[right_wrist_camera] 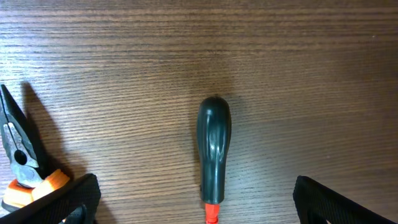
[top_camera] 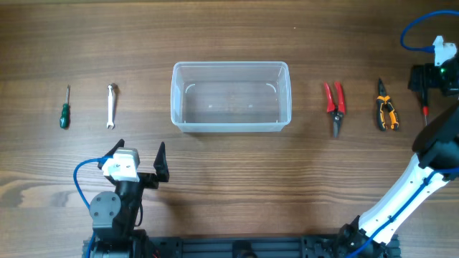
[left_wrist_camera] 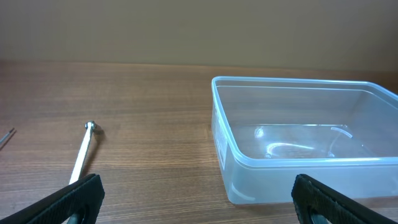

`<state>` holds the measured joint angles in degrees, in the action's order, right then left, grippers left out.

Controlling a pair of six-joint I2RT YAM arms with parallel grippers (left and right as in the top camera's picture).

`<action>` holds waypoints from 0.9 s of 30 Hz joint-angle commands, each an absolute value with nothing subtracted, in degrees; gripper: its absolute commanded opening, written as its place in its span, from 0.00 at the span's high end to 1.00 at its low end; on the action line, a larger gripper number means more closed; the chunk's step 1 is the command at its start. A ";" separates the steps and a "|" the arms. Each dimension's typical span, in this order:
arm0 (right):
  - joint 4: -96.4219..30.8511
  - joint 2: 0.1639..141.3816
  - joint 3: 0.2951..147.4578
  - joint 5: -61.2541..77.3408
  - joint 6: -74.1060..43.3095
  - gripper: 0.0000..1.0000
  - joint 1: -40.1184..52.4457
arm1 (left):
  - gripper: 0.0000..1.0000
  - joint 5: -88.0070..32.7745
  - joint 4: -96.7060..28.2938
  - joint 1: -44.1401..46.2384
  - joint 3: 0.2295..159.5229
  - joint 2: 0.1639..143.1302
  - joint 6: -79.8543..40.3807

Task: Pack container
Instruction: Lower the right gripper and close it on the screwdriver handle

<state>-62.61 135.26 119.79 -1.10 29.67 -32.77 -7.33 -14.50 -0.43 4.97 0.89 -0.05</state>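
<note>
At the centre of the wooden table (top_camera: 229, 208), the clear container (top_camera: 229, 67), open-topped and empty; at its 9 o'clock, well apart, a wrench (top_camera: 111, 106) and beyond that a green screwdriver (top_camera: 64, 115); at its 3 o'clock, red cutters (top_camera: 334, 104), then orange-handled pliers (top_camera: 386, 111). At the container's 7 o'clock, the left gripper (top_camera: 141, 146), fingers spread wide, holding nothing; far out at 3 o'clock, the right gripper (right_wrist_camera: 194, 198), likewise spread wide, a dark-handled screwdriver (right_wrist_camera: 213, 143) between its fingers, touching neither.
</note>
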 commanded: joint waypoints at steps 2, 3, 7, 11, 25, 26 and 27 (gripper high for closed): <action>-63.05 139.96 120.84 0.03 30.00 0.00 -32.84 | 0.00 -7.86 -14.17 -0.10 4.45 0.56 0.89; -63.11 140.29 120.84 0.03 29.93 0.00 -32.86 | 0.00 -7.86 -14.17 -0.10 4.45 0.56 0.89; -63.29 141.47 120.81 0.01 29.93 0.00 -32.86 | 0.00 -7.86 -14.17 -0.10 4.45 0.56 0.89; -62.98 141.67 120.81 -0.03 29.95 0.00 -32.86 | 0.00 -7.86 -14.17 -0.10 4.45 0.56 0.89; -63.51 141.67 120.79 -0.19 29.36 0.05 -34.85 | 0.00 -7.86 -14.17 -0.10 4.45 0.56 0.89; -63.48 141.67 120.79 -0.19 29.39 0.05 -34.85 | 0.00 -7.86 -14.17 -0.10 4.45 0.56 0.89; -63.46 141.67 120.79 -0.19 29.41 0.05 -34.85 | 0.00 -7.86 -14.17 -0.10 4.45 0.56 0.89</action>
